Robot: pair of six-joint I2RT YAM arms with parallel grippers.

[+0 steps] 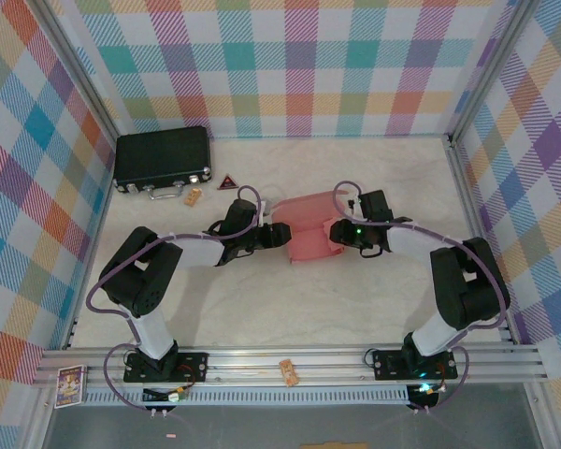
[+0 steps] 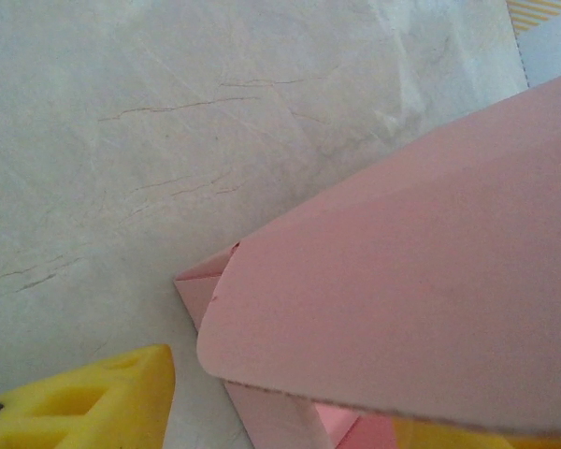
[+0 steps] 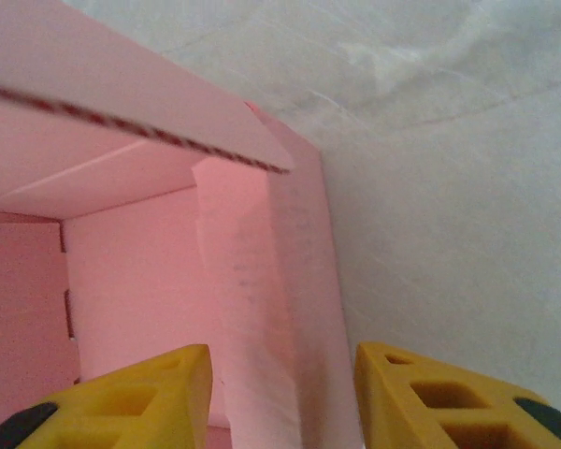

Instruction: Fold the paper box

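The salmon-pink paper box (image 1: 309,229) lies partly folded mid-table, between both arms. My left gripper (image 1: 279,234) meets its left side and stands open. In the left wrist view a broad pink flap (image 2: 402,281) rises over the gripper (image 2: 271,423), with folded card beneath it. One yellow finger (image 2: 84,402) rests apart from the card, over bare table. My right gripper (image 1: 337,232) is at the box's right side, open, its fingers (image 3: 122,398) straddling an upright wall (image 3: 290,318) with a gap on both sides. The box's hollow inside (image 3: 122,271) shows to the left of that wall.
A black hard case (image 1: 162,159) lies at the back left, with a red triangle (image 1: 227,182) and a small tan piece (image 1: 193,196) beside it. Another tan piece (image 1: 290,372) sits on the front rail and a card (image 1: 69,385) at the front left. Checked walls enclose the white table (image 1: 262,299).
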